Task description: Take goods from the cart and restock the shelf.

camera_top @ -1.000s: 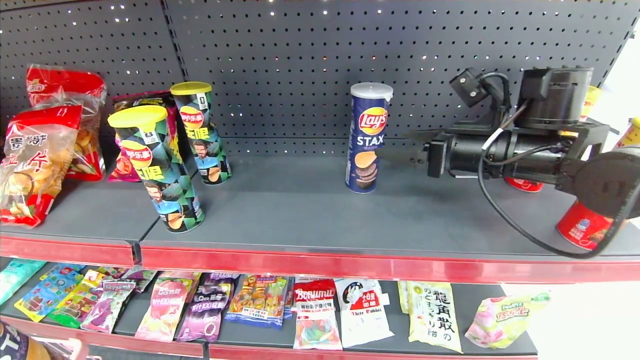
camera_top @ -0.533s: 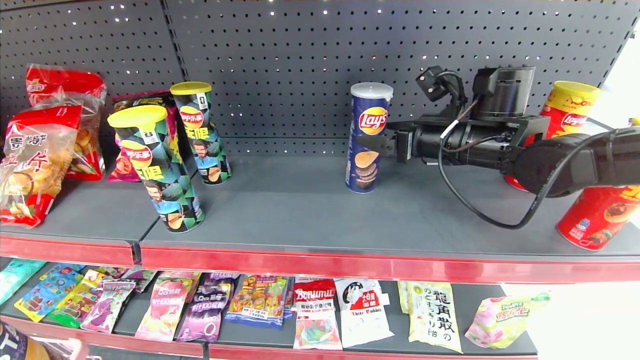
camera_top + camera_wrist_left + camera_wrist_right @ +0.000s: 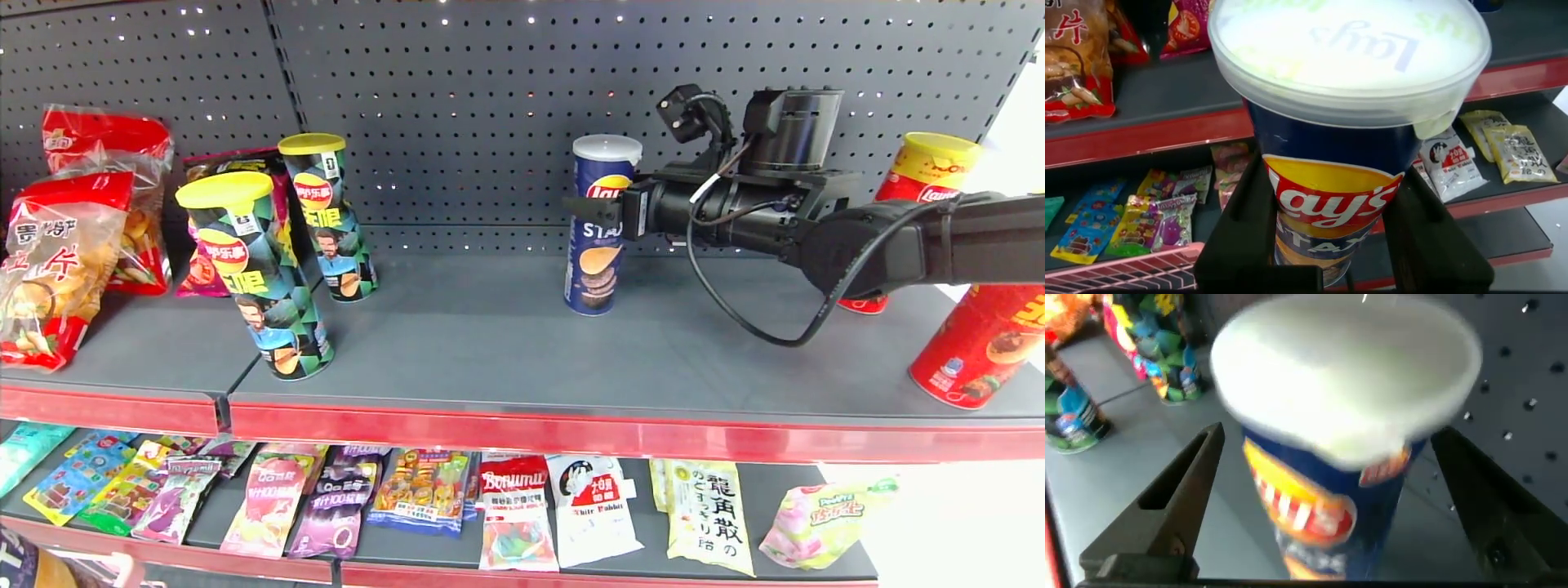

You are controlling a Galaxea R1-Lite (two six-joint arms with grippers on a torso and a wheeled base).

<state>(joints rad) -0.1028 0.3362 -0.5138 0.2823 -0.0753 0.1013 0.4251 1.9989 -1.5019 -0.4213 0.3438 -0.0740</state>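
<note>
Head view: right gripper, jaws spread wide, straddles the upright blue can far on the shelf, probably to grip it; left gripper seemingly clamps a second can.

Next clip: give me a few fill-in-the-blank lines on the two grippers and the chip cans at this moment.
1. The right gripper has its jaws ____ on either side of the shelf can.
2. That can's lid is ____ in colour.
3. The left gripper is shut on a second can, whose body is dark ____.
4. The upper shelf has a front edge coloured ____.

Missing words: open; white; blue; red.
</note>
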